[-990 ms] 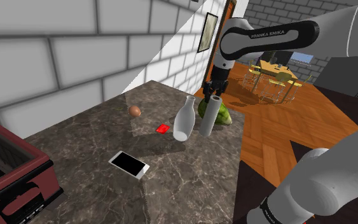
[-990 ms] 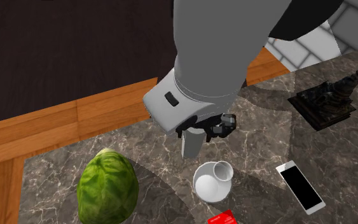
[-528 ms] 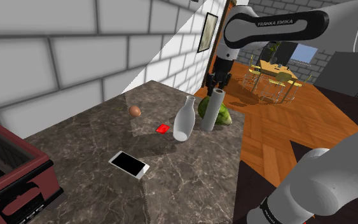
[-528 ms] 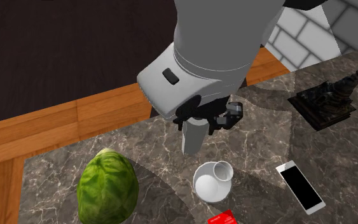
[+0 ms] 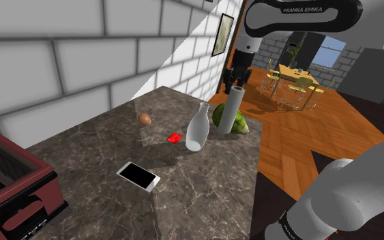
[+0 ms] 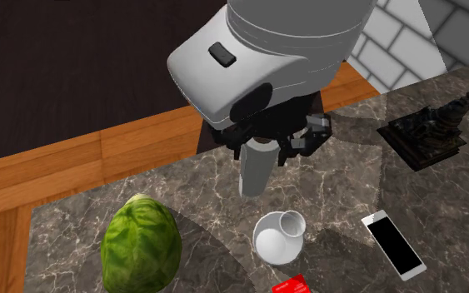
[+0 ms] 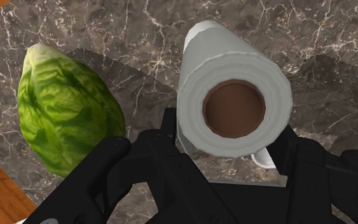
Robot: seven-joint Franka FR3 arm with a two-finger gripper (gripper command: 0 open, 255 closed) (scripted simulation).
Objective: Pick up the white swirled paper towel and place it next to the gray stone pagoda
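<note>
1. Your gripper (image 7: pixel 229 139) is clamped on the paper towel roll (image 7: pixel 234 105). A black finger (image 7: pixel 169 137) presses in on each side just under the top end, and the brown core faces the wrist camera.
2. In the shoulder view, the white roll (image 5: pixel 232 112) stands upright under the gripper (image 5: pixel 237 80) at the far end of the dark marble counter (image 5: pixel 183 198). You cannot tell from there whether its foot touches the stone.
3. Right beside it you have a green lettuce head (image 5: pixel 243 125) and a white vase (image 5: pixel 198 128).
4. Now the second exterior view: the pagoda (image 6: pixel 435 125), dark grey on a square base, sits at that view's right, well apart from the roll (image 6: pixel 256 171).
5. A white phone (image 6: pixel 393 243) with a black screen lies near the vase, on the pagoda's side.
6. Nearer the brick wall, you'll spot a brown egg (image 5: pixel 144 118) and a small red packet (image 5: pixel 175 138).
</note>
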